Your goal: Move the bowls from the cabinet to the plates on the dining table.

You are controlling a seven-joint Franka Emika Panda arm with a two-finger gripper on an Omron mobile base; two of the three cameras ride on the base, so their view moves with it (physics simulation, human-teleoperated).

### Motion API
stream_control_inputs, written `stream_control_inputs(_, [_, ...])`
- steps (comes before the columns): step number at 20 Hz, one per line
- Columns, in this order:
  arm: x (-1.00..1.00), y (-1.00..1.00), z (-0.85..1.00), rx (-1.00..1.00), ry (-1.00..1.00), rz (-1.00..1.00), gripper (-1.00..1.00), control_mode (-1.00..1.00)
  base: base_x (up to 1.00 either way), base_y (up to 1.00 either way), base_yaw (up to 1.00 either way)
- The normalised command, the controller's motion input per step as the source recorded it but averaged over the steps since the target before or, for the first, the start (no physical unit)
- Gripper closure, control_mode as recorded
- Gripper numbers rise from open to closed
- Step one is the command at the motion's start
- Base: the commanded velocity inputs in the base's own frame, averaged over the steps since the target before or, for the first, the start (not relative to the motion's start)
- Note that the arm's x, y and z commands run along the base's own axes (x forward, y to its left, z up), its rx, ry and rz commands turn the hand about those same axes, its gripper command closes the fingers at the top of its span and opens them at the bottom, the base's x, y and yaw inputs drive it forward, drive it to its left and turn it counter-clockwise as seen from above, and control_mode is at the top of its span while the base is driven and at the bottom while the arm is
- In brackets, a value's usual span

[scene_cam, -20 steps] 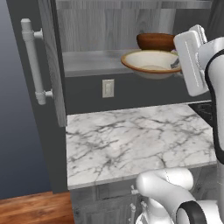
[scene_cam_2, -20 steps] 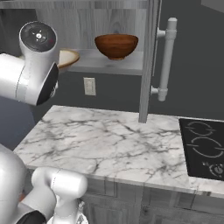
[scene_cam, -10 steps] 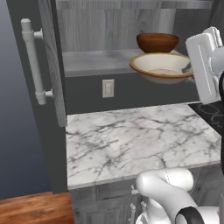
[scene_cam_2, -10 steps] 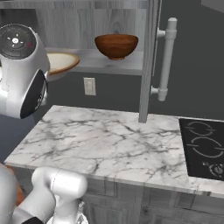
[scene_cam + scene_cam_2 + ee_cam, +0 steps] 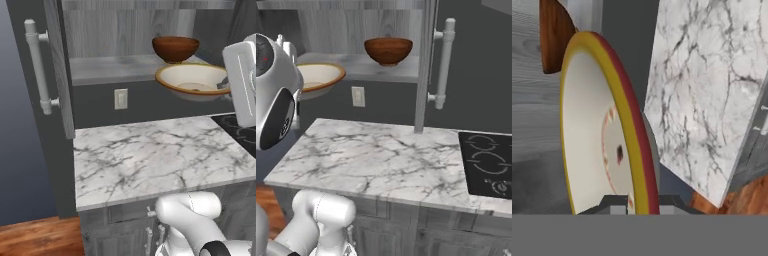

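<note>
The gripper (image 5: 639, 202) is clamped tight on the rim of the beige bowl (image 5: 194, 81), one finger inside the rim and one outside — the hand view shows the yellow-and-red edge of the bowl running straight down between the two finger tips. The bowl hangs in the air in front of the open cabinet (image 5: 110, 35), clear of the shelf (image 5: 110, 69) and out past its front edge, above the back of the marble counter (image 5: 160, 155); from the left base view it sits roughly level, with the white hand just to its right. From the right base view the same beige bowl (image 5: 318, 77) shows just beside the robot's large white joint, below and to the left of the wooden bowl (image 5: 388, 50). That reddish-brown bowl stands upright on the grey shelf inside the cabinet, behind the held one. The cabinet doors stand open on both sides, their long silver handles (image 5: 443, 62) facing outward. A white wall outlet (image 5: 120, 98) sits on the dark wall below the shelf, and a black stove top (image 5: 488, 162) lies at the right end of the counter.
</note>
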Motion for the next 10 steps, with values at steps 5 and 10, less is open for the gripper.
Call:
stream_control_inputs(5, [0.00, 0.00, 0.00, 0.00, 0.00, 0.00, 1.00, 1.00, -0.54, 0.00, -0.07])
stream_control_inputs(10, [0.00, 0.00, 0.00, 0.00, 0.00, 0.00, 1.00, 1.00, -0.62, -0.01, -0.04])
